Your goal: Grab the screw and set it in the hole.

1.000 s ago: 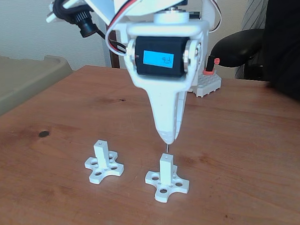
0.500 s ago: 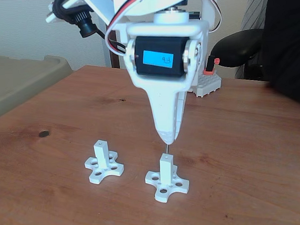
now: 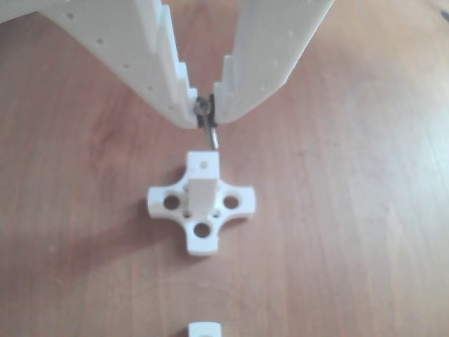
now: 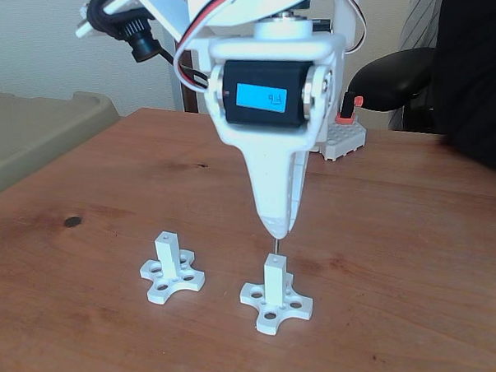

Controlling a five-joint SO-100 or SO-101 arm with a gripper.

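Note:
My white gripper [image 4: 278,231] [image 3: 205,111] is shut on the head of the thin silvery screw [image 3: 209,132] [image 4: 277,246], which hangs point down. Right under it stands a white post [image 4: 274,282] [image 3: 203,184] on a cross-shaped base. The hole [image 3: 204,166] is a tiny bore in the post's square top face. In the other view the screw's tip ends just above and slightly right of the hole. In the fixed view the tip sits close over the post's top, and whether they touch cannot be told.
A second white post on a cross base [image 4: 171,268] stands to the left in the fixed view; its top [image 3: 205,329] peeks in at the other view's lower edge. A grey block with a red part [image 4: 343,134] lies at the back. A dark office chair [image 4: 395,76] is beyond the wooden table [image 4: 416,253].

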